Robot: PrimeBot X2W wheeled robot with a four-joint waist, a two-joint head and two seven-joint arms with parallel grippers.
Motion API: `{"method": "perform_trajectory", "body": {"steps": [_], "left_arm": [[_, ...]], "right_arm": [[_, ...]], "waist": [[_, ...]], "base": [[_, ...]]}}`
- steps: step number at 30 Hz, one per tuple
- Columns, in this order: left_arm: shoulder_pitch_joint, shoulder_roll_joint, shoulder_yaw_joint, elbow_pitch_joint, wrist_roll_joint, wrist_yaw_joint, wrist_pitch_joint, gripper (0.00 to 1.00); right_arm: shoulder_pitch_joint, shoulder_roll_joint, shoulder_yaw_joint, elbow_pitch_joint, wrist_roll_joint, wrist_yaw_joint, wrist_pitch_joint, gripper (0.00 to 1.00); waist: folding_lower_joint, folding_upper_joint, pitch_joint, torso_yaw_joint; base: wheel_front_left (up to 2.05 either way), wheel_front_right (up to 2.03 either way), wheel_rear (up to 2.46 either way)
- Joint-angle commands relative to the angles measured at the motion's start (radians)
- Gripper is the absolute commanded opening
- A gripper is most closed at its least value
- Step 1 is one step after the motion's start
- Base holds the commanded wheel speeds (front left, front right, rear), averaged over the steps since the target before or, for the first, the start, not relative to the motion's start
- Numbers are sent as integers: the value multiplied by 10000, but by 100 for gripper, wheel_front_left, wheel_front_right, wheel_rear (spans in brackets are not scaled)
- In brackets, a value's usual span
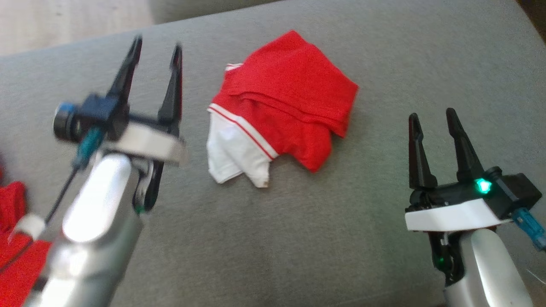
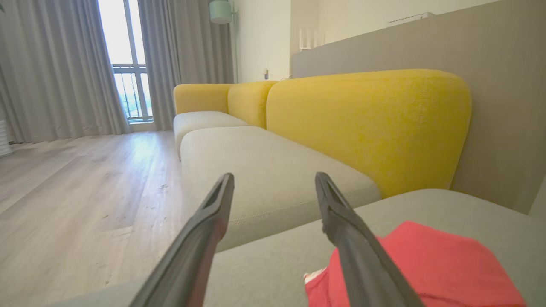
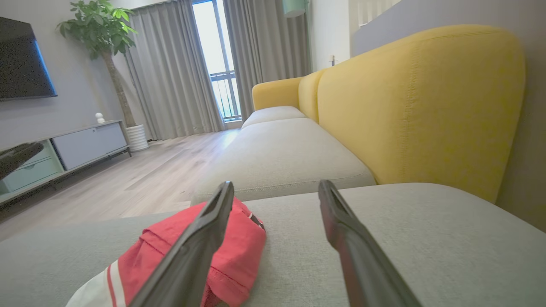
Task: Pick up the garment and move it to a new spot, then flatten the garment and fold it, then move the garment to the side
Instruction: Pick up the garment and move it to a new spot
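Observation:
A red garment with a white sleeve and white striping lies loosely folded on the grey cushion, in the middle of the head view. My left gripper hovers to its left, open and empty, slightly blurred. My right gripper stands to the garment's lower right, open and empty. In the left wrist view the garment sits at the lower right beside the open gripper. In the right wrist view the garment lies at the lower left, partly behind one finger of the open gripper.
Another red cloth lies at the left edge of the head view. A yellow-backed sofa with grey seats runs ahead; a wooden floor lies to the left. A TV cabinet and potted plant stand across the room.

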Motion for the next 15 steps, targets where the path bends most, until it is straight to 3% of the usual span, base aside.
{"method": "perform_trajectory", "body": {"steps": [1, 7, 15], "left_arm": [[-71, 327, 381, -381, -74, 46, -105, 100], [1699, 534, 684, -1095, -209, 210, -326, 100], [3902, -18, 1251, -2389, 67, 445, -364, 100]], "right_arm": [[-31, -41, 157, -272, -74, 77, -105, 100], [301, -41, -69, -214, -305, 77, -105, 100], [732, -41, -209, -160, -433, 77, -105, 100]], "waist": [[0, 0, -321, 479], [0, 0, -794, 1280], [0, 0, -1207, 1807]], "base": [[0, 0, 0], [0, 0, 0], [0, 0, 0]]}}
